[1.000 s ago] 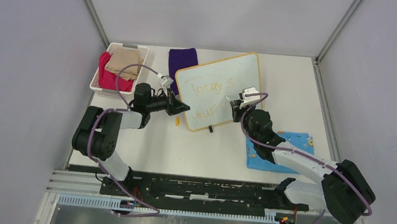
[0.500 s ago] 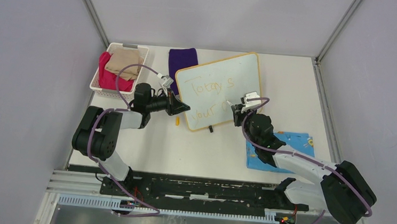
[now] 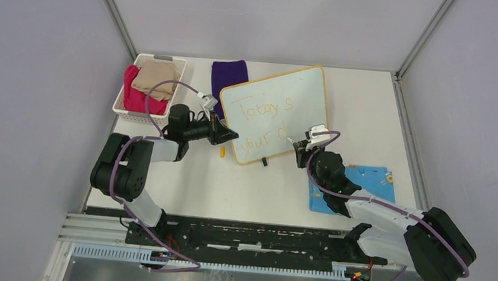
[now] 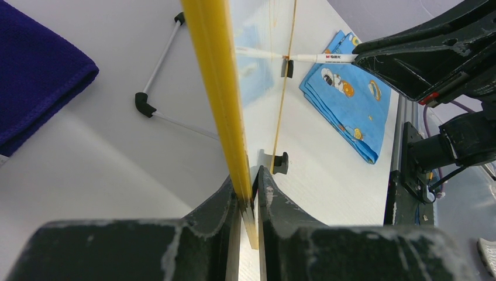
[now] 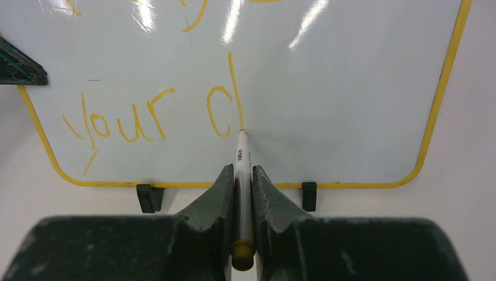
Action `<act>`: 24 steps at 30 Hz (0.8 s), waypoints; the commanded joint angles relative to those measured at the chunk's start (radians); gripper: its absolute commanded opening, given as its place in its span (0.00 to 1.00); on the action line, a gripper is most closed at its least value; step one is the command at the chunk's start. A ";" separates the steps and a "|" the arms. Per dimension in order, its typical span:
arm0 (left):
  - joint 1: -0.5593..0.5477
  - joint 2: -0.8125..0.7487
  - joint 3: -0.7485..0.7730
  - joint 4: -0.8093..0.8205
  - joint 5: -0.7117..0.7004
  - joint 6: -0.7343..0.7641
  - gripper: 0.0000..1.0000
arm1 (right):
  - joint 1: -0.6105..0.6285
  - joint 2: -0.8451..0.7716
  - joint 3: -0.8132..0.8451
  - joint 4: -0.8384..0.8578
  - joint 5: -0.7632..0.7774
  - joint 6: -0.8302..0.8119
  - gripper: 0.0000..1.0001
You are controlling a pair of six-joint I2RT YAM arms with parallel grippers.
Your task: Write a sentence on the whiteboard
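Note:
The whiteboard (image 3: 283, 103) stands tilted at the table's middle back, white with a yellow frame and black clip feet. The sentence (image 3: 261, 118) in yellow reads "Today's" above "your d" (image 5: 152, 114). My left gripper (image 3: 232, 136) is shut on the whiteboard's yellow left edge (image 4: 219, 88). My right gripper (image 3: 297, 146) is shut on a white marker (image 5: 243, 175) with a yellow end cap. The marker's tip touches the board at the foot of the "d" stroke, also seen in the left wrist view (image 4: 304, 57).
A white basket (image 3: 140, 58) with red and tan cloths stands back left. A purple cloth (image 3: 228, 75) lies behind the board. A blue cartoon-print cloth (image 3: 371, 180) lies under my right arm. A small yellow marker cap (image 3: 221, 154) lies near the board's lower left corner.
My right gripper has moved down and toward me along the board with the marker, drawing the upright stroke of the "d". The left gripper has held still.

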 commanded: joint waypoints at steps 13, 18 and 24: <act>-0.019 0.037 -0.008 -0.113 -0.103 0.122 0.02 | -0.015 -0.074 0.053 -0.013 0.037 -0.008 0.00; -0.019 0.036 -0.009 -0.113 -0.104 0.122 0.02 | -0.032 -0.050 0.108 -0.021 0.035 -0.017 0.00; -0.019 0.037 -0.008 -0.113 -0.103 0.121 0.02 | -0.042 -0.021 0.138 -0.041 0.053 -0.020 0.00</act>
